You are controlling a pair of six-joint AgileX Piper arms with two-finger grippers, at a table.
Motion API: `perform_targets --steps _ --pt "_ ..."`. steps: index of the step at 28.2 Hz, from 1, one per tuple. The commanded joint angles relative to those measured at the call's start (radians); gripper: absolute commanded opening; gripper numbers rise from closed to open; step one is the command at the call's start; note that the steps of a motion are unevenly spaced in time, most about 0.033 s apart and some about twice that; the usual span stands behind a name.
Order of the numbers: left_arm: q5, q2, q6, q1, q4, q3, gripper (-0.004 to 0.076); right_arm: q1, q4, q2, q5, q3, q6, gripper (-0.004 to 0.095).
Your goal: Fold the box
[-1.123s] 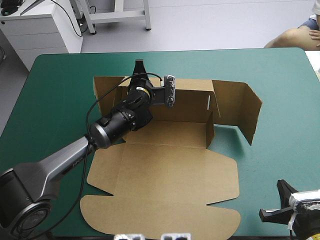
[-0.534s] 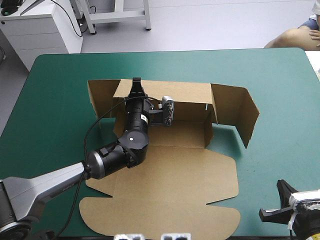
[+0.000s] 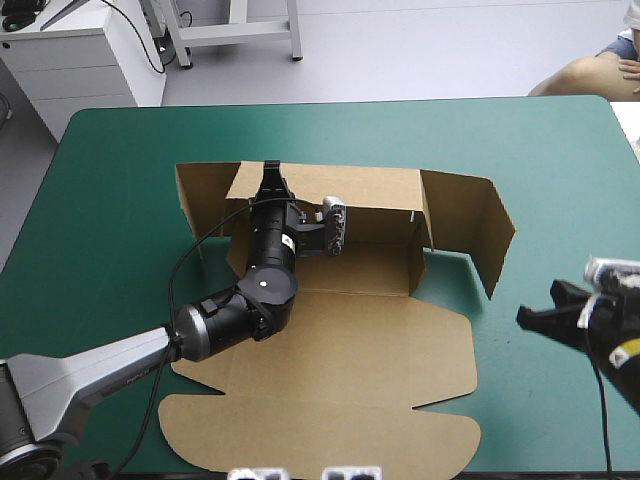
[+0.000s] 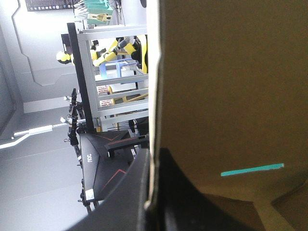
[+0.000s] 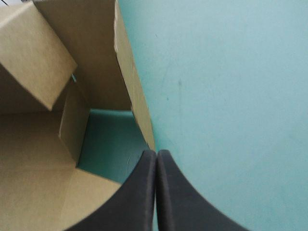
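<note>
The box [image 3: 340, 350] lies at centre frame, its rear wall upright. Your left gripper [image 3: 271, 183] stays clamped on that wall. Your right gripper [image 3: 530, 317], fingers together and empty, has risen from lower right toward the side flap [image 3: 480, 235], likely the next fold.

We see the box [image 3: 340, 340] in plain brown, unprinted, on the teal-green cover [image 3: 120, 150], which is one even colour. At the box's 12 o'clock the left gripper [image 3: 271, 172] is black, at its 3 o'clock the right gripper [image 3: 526, 318] is black too, and a thin teal-green streak [image 4: 252, 168] shows on the brown board.
</note>
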Motion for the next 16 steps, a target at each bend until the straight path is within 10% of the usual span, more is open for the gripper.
perform_targets --steps 1,16 --pt "0.034 -0.043 -0.016 -0.007 0.077 -0.025 -0.0008 -0.006 -0.028 0.202 -0.083 -0.207 -0.061 -0.002" --pt "0.026 -0.043 -0.016 -0.007 0.074 -0.025 -0.0008 -0.006 0.26 0.962 0.079 -0.869 -0.297 -0.002"
